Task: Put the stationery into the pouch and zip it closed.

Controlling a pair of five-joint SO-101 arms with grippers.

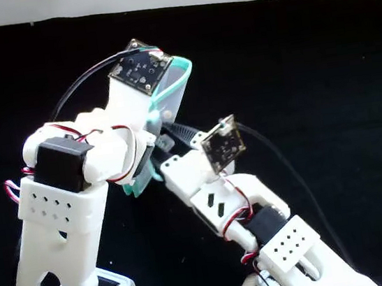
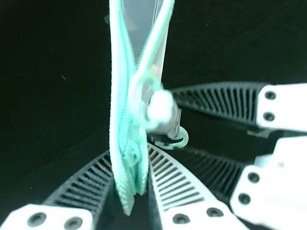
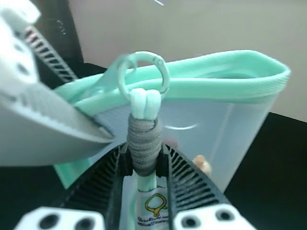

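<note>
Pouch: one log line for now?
left fingers shut on mint-green translucent pouch | right fingers shut on grey corded zip pull | pouch mouth open

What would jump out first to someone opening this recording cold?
A translucent mint-green pouch held up between the two arms, near the middle of the high view. The left gripper is shut on the pouch's zipper edge. The right gripper is shut on the grey pull cord looped through the zipper's ring.
</note>
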